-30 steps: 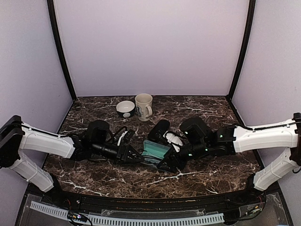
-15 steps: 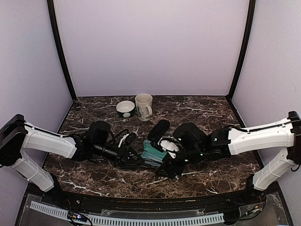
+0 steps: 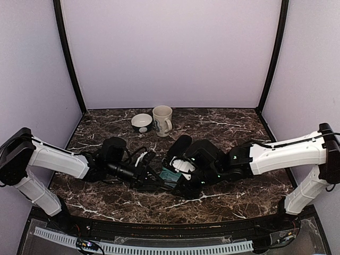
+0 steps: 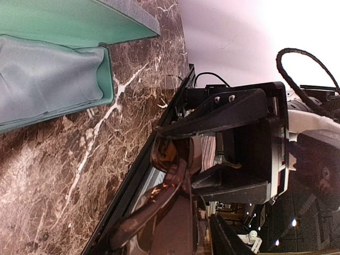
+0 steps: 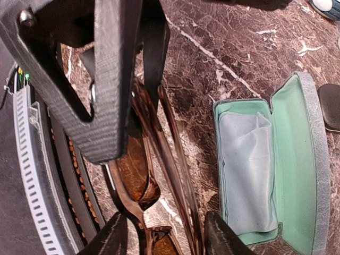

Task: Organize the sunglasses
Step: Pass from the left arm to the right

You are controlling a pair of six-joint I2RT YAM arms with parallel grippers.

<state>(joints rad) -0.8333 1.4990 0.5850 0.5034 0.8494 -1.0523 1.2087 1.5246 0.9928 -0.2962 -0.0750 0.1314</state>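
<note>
Right wrist, cloth (image 5: 247, 170) in case (image 5: 297, 159), sunglasses (image 5: 143, 183) beside

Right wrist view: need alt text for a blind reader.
Brown translucent sunglasses, arms folded, sit between the spread fingertips of the right gripper, their far end seemingly clamped by the left gripper. Beside them, an open grey case with mint-green lining holds a pale cloth on the dark marble table.

The brownish sunglasses (image 5: 139, 183) have a translucent brown frame, amber-dark lenses and thin arms lying close along the lenses. They stand on edge, tilted, over the table (image 5: 223, 53) near its front edge, pinched in the jaws of the left gripper (image 4: 178, 159).
</note>
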